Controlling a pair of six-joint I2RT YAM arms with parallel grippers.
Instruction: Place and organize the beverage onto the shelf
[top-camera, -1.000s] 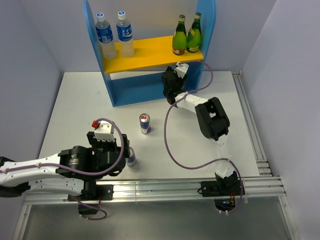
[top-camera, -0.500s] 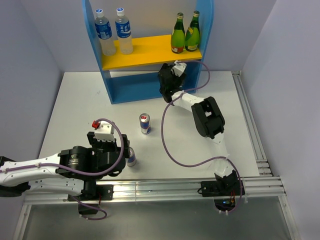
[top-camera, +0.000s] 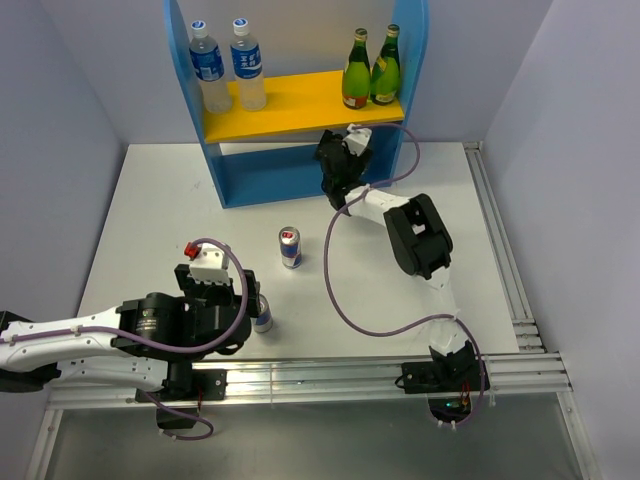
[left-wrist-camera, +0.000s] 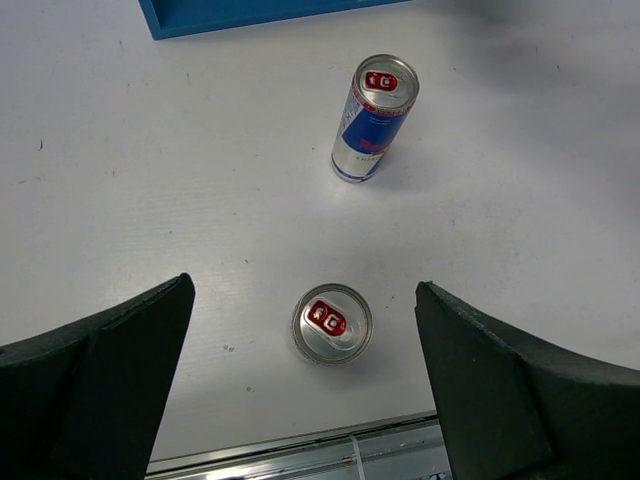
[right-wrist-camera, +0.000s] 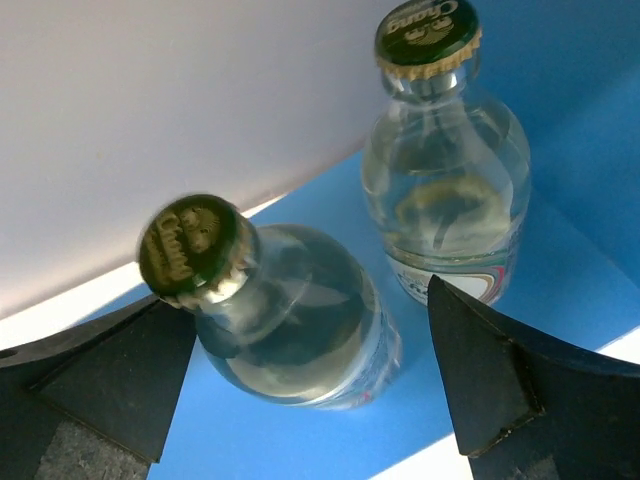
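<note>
The white counter (top-camera: 150, 220) carries a blue shelf (top-camera: 187, 90) against the far wall, with a yellow board (top-camera: 300, 100) as its upper level. The left arm (top-camera: 100, 345) lies low along the near left edge, wrist bent downward over the counter; the right arm (top-camera: 425, 240) reaches far forward, its wrist tucked beneath the yellow board at the shelf's right end. On the board stand two water bottles (top-camera: 209, 70) at the left and two dark green bottles (top-camera: 371, 68) at the right, well apart from each other. On the blue lower level two small clear bottles with green caps stand close together: the nearer one (right-wrist-camera: 290, 320) sits between the right jaws, which are spread wide and touch neither bottle, and the farther one (right-wrist-camera: 445, 190) stands just behind it, towards the shelf's side panel. Two cans stand upright on the open counter, outside the shelf. One can (left-wrist-camera: 332, 323) is directly under the left jaws, which hang open above it without contact; the other can (left-wrist-camera: 373, 118) stands farther off, between the first and the shelf.
</note>
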